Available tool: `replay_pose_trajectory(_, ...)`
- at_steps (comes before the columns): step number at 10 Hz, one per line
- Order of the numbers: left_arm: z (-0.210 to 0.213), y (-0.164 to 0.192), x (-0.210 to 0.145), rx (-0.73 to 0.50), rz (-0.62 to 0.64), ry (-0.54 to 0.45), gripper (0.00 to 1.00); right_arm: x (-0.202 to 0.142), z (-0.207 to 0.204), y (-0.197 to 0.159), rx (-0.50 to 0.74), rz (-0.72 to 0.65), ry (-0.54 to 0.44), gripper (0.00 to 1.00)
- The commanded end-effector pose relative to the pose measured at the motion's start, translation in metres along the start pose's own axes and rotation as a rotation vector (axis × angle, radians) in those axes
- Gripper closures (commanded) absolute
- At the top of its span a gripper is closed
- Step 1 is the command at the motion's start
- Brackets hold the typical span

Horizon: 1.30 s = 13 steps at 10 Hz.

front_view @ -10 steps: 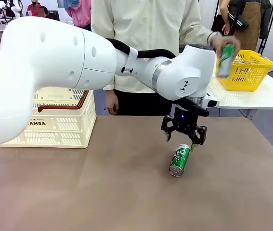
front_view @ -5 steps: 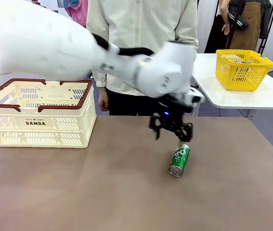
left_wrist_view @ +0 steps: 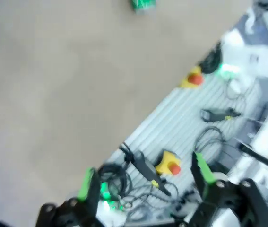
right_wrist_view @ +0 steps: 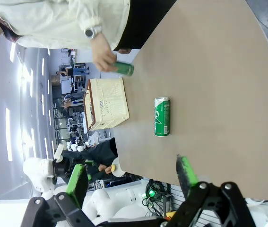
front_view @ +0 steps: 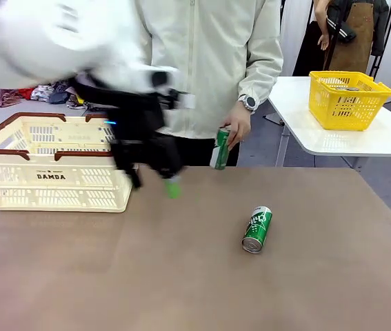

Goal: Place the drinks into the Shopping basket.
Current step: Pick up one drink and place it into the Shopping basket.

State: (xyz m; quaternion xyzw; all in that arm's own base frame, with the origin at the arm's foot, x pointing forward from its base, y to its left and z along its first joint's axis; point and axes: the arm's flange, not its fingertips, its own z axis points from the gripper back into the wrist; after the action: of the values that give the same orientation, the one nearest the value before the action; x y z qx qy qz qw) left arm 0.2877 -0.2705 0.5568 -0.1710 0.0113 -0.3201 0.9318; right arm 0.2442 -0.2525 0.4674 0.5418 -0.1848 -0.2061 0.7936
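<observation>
Left gripper (front_view: 154, 181) is seen motion-blurred above the table (front_view: 181, 283), just right of the Shopping basket (front_view: 50, 176) and near the far edge. In the left wrist view its jaws are spread wide. The green pads (left_wrist_view: 85, 185) are well apart and nothing is held between them. The right gripper (right_wrist_view: 131, 176) is likewise spread wide with nothing gripped. The table is seen beyond its fingers.

One green can (front_view: 256, 229) is found lying on its side on the table, right of centre, with its silver top toward the camera. It is well apart from the basket and from the left gripper. The same can (left_wrist_view: 143, 4) is caught, blurred, at the top edge of the left wrist view.

A second green can (front_view: 220, 147) is held slightly tilted in the person's hand (front_view: 235, 128) at the far table edge. Whether it touches the table cannot be told.

The Shopping basket is set at the far left of the table, with "DAMDA" facing the camera. Its contents cannot be made out through the lattice.

A yellow basket (front_view: 350, 100) is seen on a white side table (front_view: 361, 141) at the right. Yellow boxes with red buttons (left_wrist_view: 168, 163) and cables (left_wrist_view: 209, 137) are seen off the table edge in the left wrist view, blurred.
</observation>
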Motion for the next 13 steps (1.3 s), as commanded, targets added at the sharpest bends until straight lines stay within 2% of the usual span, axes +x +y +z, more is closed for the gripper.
replay_pose_trajectory(1,0.044,0.062,-0.12,-0.058,0.015,-0.141,0.0,0.0,0.002,-0.001,0.009,0.017,-0.002,0.0)
replay_pose_trajectory(3,0.045,0.102,-0.177,-0.123,0.055,-0.279,0.0,0.0,0.002,-0.001,0.009,0.017,-0.002,0.0)
replay_pose_trajectory(5,0.036,0.109,-0.203,-0.15,0.051,-0.389,0.0,0.0,0.002,-0.001,0.009,0.017,-0.002,0.0)
replay_pose_trajectory(8,0.033,0.102,-0.199,-0.146,0.074,-0.425,0.0,0.0,0.002,-0.001,0.009,0.017,-0.002,0.0)
replay_pose_trajectory(13,0.036,0.102,-0.169,-0.152,0.103,-0.364,0.0,0.0,0.002,-0.001,0.009,0.017,-0.002,0.0)
